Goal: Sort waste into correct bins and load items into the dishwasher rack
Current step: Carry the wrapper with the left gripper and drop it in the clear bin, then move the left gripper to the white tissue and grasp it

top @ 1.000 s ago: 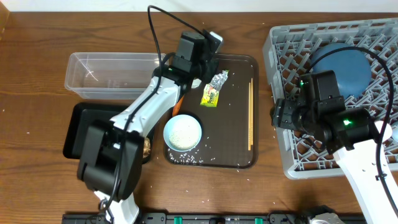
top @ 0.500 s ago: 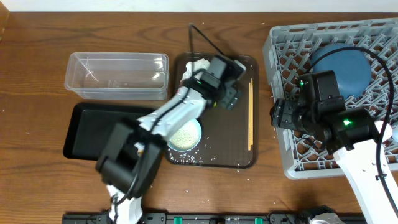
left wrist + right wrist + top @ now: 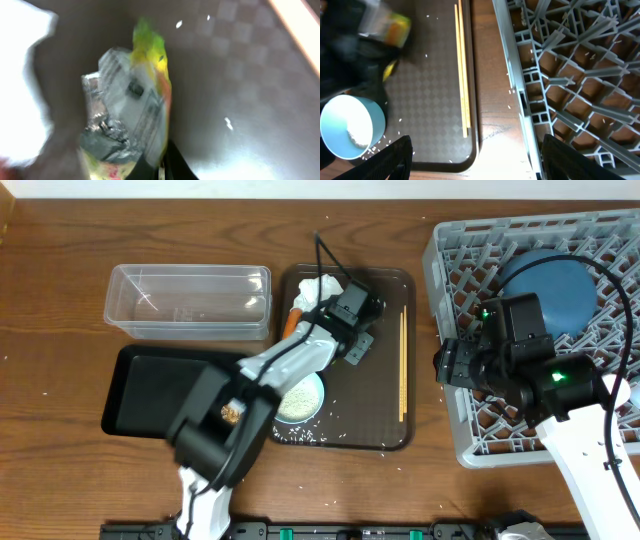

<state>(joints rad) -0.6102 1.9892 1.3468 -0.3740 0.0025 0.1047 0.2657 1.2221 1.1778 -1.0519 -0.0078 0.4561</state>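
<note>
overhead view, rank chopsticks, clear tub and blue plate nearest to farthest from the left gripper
1. chopsticks, just image-right of the left gripper
2. clear tub, up and image-left on the table
3. blue plate, far image-right, in the rack

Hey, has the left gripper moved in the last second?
Yes. In the overhead view the left gripper has gone from the brown tray's far edge to its middle, nearer the chopsticks.

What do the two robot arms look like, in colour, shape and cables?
Both arms have white rounded links and black boxy joints. The left arm carries a thin black cable. The right arm shows two green lights, and a black cable loops beside it. Its fingers are dark.
</note>
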